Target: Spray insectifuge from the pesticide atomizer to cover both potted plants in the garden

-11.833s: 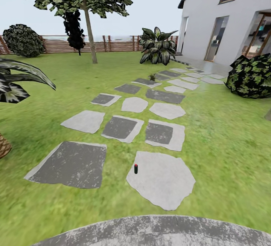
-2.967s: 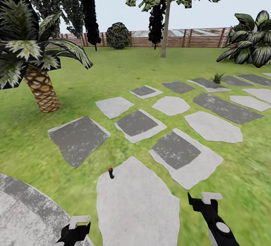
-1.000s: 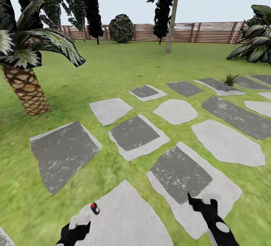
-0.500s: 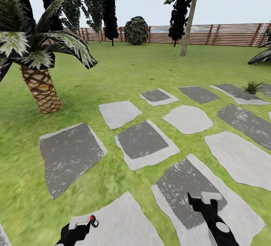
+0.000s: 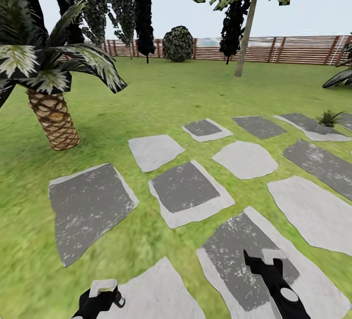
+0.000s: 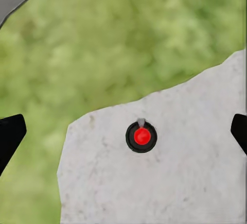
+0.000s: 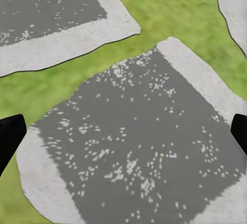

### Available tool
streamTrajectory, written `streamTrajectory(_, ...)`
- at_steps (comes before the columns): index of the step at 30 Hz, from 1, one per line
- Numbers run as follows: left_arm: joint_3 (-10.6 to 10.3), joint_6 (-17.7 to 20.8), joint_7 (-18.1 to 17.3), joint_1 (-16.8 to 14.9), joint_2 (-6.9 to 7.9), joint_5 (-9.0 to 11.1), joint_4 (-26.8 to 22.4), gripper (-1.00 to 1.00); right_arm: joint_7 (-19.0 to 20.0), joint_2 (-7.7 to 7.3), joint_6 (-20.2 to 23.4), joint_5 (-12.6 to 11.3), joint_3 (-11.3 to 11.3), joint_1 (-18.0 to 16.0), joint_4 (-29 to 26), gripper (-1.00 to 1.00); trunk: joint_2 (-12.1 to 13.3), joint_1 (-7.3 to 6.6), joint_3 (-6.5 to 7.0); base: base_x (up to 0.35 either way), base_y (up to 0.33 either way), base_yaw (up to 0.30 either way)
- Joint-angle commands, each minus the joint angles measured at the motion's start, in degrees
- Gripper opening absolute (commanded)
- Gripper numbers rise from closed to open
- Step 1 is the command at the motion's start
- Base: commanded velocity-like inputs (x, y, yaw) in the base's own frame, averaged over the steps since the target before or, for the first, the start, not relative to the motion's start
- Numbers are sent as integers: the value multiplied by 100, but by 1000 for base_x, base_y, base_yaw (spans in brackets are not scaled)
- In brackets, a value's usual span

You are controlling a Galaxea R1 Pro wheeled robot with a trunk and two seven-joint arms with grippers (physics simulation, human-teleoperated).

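Your base has rolled forward: the slim dark red-capped pesticide atomizer (image 6: 141,136) now stands on the pale stone slab (image 6: 170,183) directly below your left gripper (image 5: 103,293), jaws apart. Your right gripper (image 5: 266,259) hangs empty, jaws apart, so a straight descent looks next.

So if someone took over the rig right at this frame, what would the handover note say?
Left gripper: open, above the pesticide atomizer, which stands on a pale stepping slab close in front of the robot.
Right gripper: open, empty, over a dark slab.
One potted plant sits far right on the path.
Done: approach only.
Left: lower, grasp the atomizer, then spray both plants.
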Motion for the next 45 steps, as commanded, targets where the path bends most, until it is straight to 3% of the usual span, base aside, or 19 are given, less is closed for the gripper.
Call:
streamTrajectory(1, -1, -21, 4, 0, 0, 31, 4, 100, 0, 1, -16, 27, -5, -3, 4, 100, -1, 2, -4, 184, -68, 0)
streamTrajectory(18, 1, -35, 4, 5, -19, 30, 4, 100, 4, 1, -16, 27, -5, -3, -3, 100, -1, 2, -4, 28, -17, 0)
streamTrajectory(31, 3, -36, 4, 4, -10, 31, 4, 100, -3, 9, -16, 27, -5, -3, -3, 100, -1, 2, -4, 2, -194, 1)
streamTrajectory(40, -3, -46, 4, 8, -1, 31, 0, 100, -3, 10, -16, 27, -1, -3, -67, 100, -1, 2, -4, 0, -18, 174)
streamTrajectory(45, 0, -486, 9, 22, 23, 25, 33, 100, -3, 10, -14, 27, 3, -3, -197, 100, -122, 68, -58, 0, -1, 48)
